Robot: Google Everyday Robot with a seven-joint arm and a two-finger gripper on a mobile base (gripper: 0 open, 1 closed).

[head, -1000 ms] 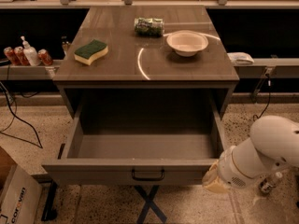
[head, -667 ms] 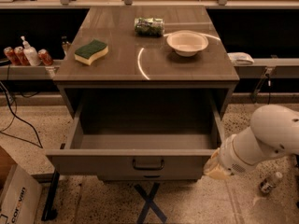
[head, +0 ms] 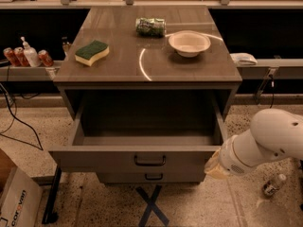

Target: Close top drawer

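The top drawer (head: pixel 142 152) of the grey-brown cabinet stands partly pulled out and looks empty inside. Its flat front panel carries a small dark bar handle (head: pixel 150 161) at the centre. A lower drawer handle (head: pixel 154 177) shows just under it. My white arm comes in from the right, and the gripper (head: pixel 214 167) is at the right end of the drawer's front panel, touching or very near it. The fingers are visible against the panel.
On the cabinet top (head: pixel 118 65) lie a green-and-yellow sponge (head: pixel 92 52), a green can on its side and a white bowl (head: pixel 189 43). Cans and a pump bottle (head: pixel 28 56) stand on a left shelf. A cardboard box (head: pixel 16 202) sits bottom left, a small bottle (head: pixel 273 185) on the floor at right.
The top drawer has slid inward, so less of its inside shows. My arm and gripper have moved forward with the drawer's front panel.
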